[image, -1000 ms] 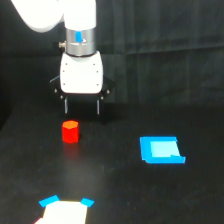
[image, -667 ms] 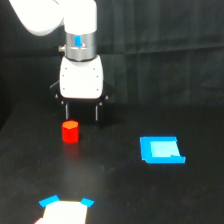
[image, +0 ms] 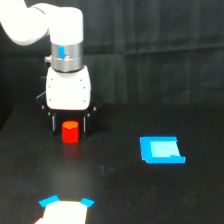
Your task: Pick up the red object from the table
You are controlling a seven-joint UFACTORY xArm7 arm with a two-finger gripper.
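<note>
A: Starting nearest, what lies on the worktop [image: 200, 200]?

B: A pale patch with blue corners [image: 65, 210] at the front edge, and farther back a blue rectangle [image: 161, 150] toward the exterior view's right.

A: And the block [image: 70, 131]?

B: It stands upright on the worktop between the two dark fingers of the jaws [image: 70, 124], which are spread a little wider than it. Whether they touch it, I cannot tell.

A: Changed since earlier?

B: Yes, the arm has come down over the block; before, the jaws hung behind it.
</note>
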